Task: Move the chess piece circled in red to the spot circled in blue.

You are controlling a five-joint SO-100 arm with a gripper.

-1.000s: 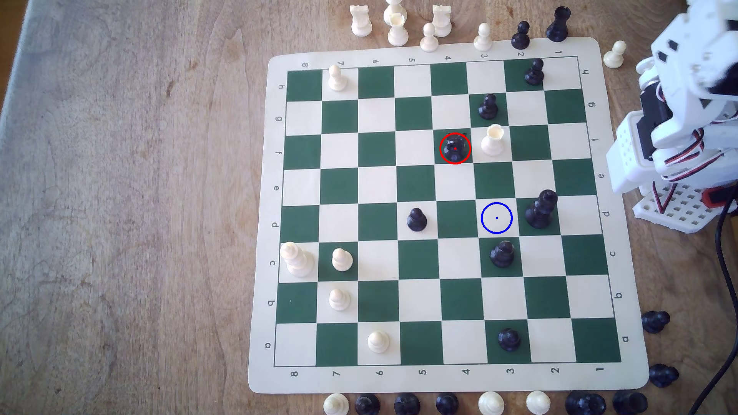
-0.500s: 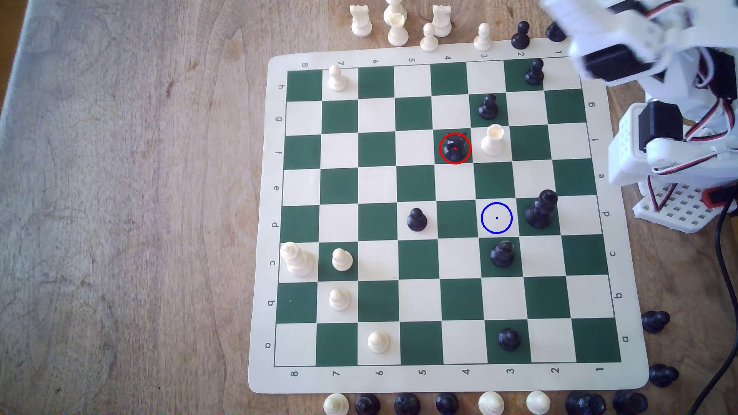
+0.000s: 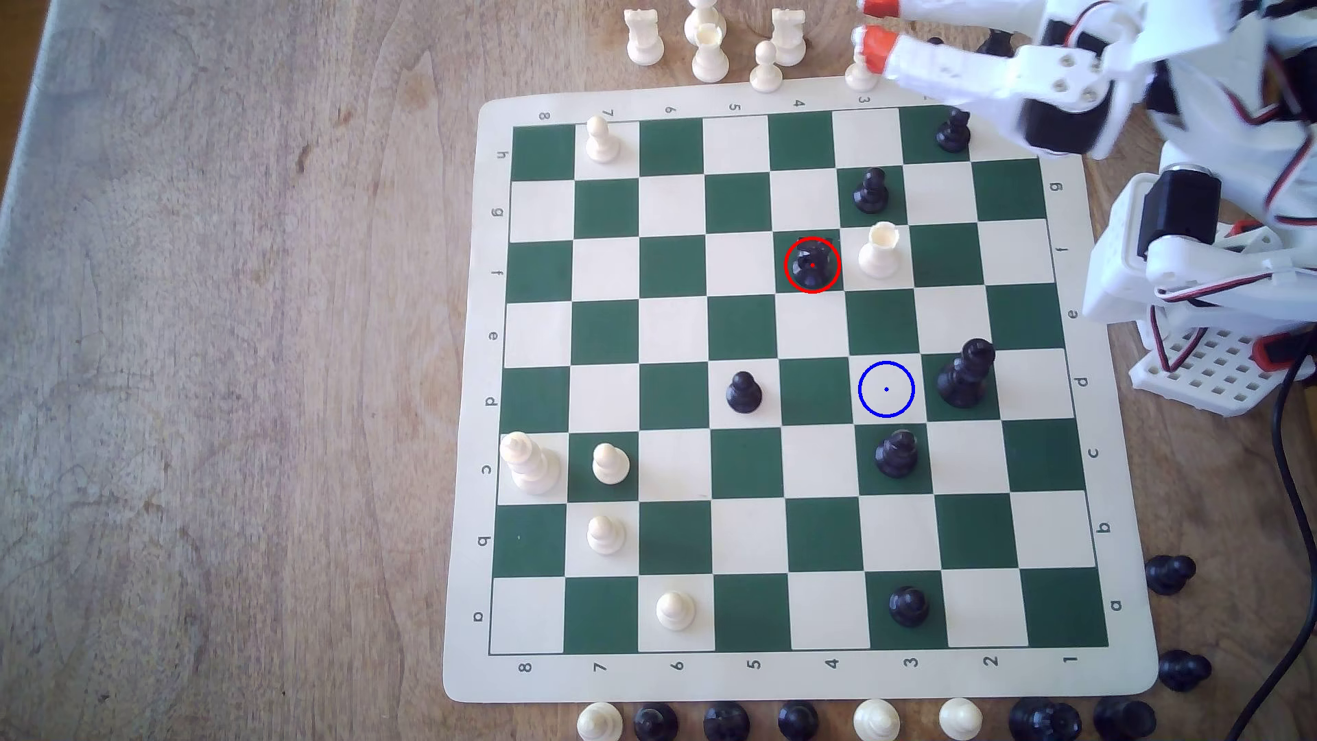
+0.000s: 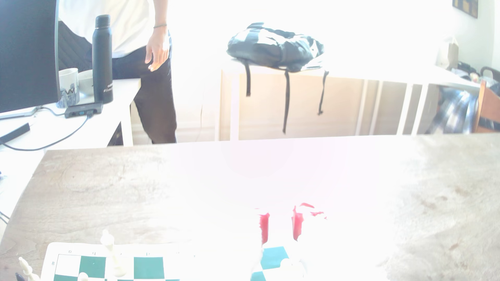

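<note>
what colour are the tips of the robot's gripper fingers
Orange-red, on white fingers; clearest in the exterior view.

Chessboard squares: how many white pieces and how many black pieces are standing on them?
White pieces: 6
Black pieces: 7
Total on the squares: 13

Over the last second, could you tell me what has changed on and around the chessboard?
The arm swung out from the exterior view's right edge, and its end effector now hangs over the board's top edge, jaws apart, holding nothing. The black rook stayed in its red ring, the blue-ringed square stayed bare, and no other piece moved.
</note>
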